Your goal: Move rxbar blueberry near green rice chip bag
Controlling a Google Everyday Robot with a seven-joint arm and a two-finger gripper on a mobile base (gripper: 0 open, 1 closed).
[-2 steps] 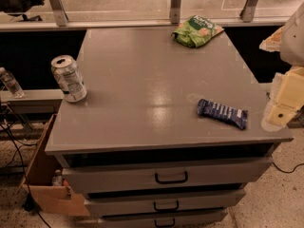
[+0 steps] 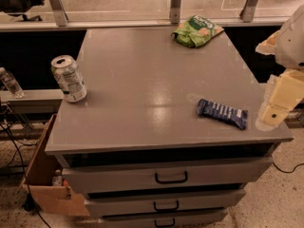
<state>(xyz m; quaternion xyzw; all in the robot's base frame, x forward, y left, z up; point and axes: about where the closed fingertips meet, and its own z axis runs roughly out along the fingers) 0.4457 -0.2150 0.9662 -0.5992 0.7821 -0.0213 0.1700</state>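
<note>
The rxbar blueberry point(image 2: 222, 113), a dark blue flat bar with pale lettering, lies on the grey cabinet top point(image 2: 142, 80) near its front right corner. The green rice chip bag point(image 2: 196, 30) lies at the far edge of the top, right of centre. My gripper point(image 2: 278, 106), pale yellow-white, hangs at the right edge of the view, just right of the bar and over the cabinet's right edge. It holds nothing that I can see. The bar and the bag are well apart.
A silver drink can point(image 2: 69, 78) stands upright near the left edge of the top. The cabinet has drawers with dark handles point(image 2: 171, 177). A cardboard box point(image 2: 45, 179) sits on the floor at the left. A railing runs behind the cabinet.
</note>
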